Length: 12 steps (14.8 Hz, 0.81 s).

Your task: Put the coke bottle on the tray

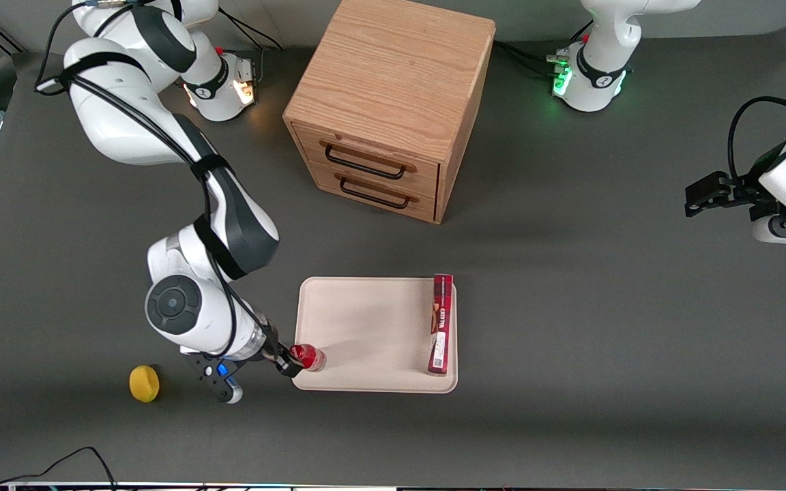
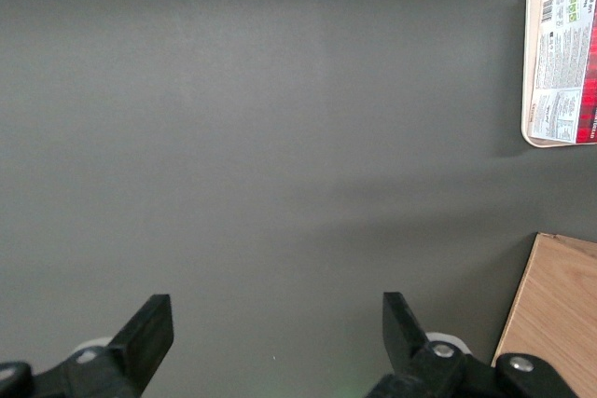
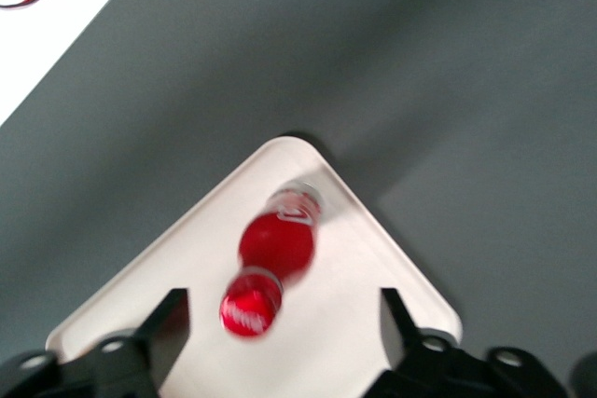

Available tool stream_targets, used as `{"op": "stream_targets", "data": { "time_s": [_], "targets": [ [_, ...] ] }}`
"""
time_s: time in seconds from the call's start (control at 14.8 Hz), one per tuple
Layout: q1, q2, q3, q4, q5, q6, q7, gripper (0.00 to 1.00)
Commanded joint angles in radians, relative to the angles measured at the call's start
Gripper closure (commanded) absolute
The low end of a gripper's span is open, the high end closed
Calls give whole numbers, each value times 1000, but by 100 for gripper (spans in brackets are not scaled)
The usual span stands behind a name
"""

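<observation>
The lemon (image 1: 144,383), a small yellow thing, sits on the table (image 1: 604,382) closest to the front camera, toward the working arm's end. It is well away from the tray and not in the way.

A bit farther from the camera is the gripper (image 1: 295,363). It hangs at the corner of the tray (image 1: 366,327) that is nearest the camera and the working arm. In the wrist view the gripper (image 3: 280,323) has its fingers (image 3: 168,319) spread wide, with nothing pinched between them.

The coke bottle (image 1: 308,356) is in that same corner of the tray. In the wrist view the coke bottle (image 3: 273,258) is between the spread fingers but not touching them. It is blurry there, and I cannot tell if it stands straight or leans. It looks like it is already on the tray (image 3: 410,272), close to the rim.

The bottle looks small and light. It seems hard and smooth, so it may slip or roll. It is thin and tall, so it could tip over easily. If it must be held again, the round red middle looks like the best place to pinch, not the cap.

The red box (image 1: 441,324) lies along the tray's edge toward the parked arm's end, well apart from the bottle. The tray is bare between them.

Farthest from the camera stands the wooden cabinet (image 1: 393,102), its two drawers (image 1: 369,174) closed. It is not in the way.
</observation>
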Motion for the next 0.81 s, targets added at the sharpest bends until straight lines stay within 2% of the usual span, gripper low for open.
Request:
{"op": "stream_targets", "data": {
  "time_s": [0.0,0.14,0.27,0.47,0.54,0.74],
  "targets": [
    [-49,-214,32,-31,-12,-222,-200,0],
    [-96,-378,39,-108,17,-383,-378,0],
    [-141,-557,-9,-265,120,-440,-503,0],
    [-141,-878,-233,-644,293,-361,-745,0],
    [-138,-961,-276,-765,307,-326,-796,0],
    [-144,-1133,-318,-1054,307,-189,-861,0]
  ]
}}
